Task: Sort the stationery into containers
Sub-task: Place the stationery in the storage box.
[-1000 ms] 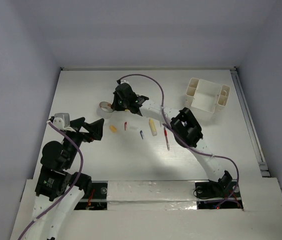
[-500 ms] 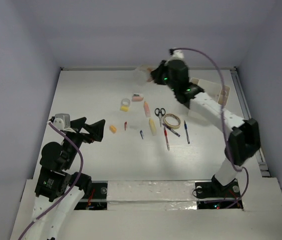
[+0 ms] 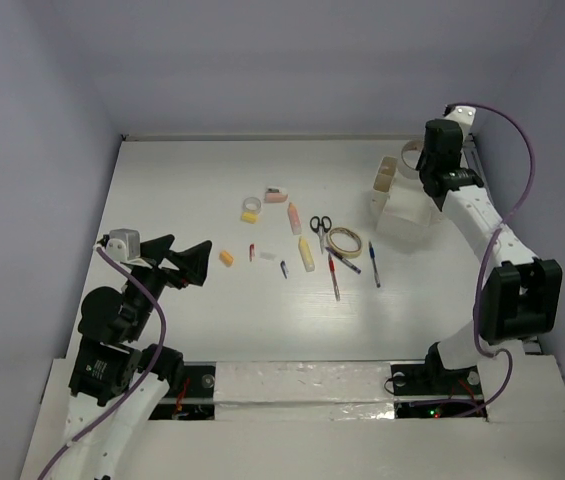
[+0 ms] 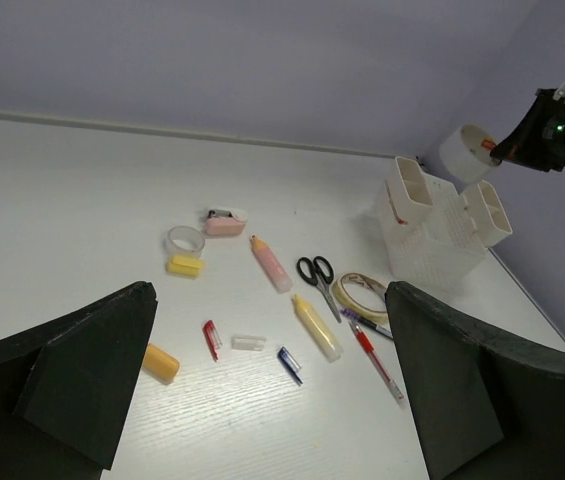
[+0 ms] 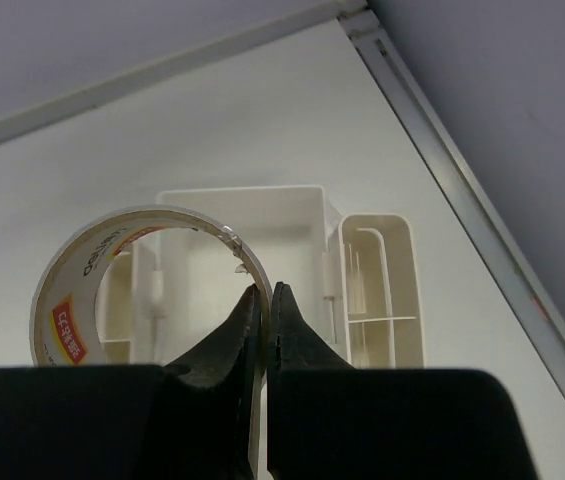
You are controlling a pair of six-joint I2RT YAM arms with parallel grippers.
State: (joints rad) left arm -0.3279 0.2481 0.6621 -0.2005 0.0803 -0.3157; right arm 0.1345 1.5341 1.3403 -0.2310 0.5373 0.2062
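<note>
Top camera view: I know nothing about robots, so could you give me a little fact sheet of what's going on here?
Right gripper: shut on a tape roll, held in the air above the organizer
Left gripper: open, holding nothing, high over the table on its left side
Loose on the table: scissors, second tape roll, red pen, yellow marker, several smaller pieces
Likely next: the held roll goes into the organizer
</note>
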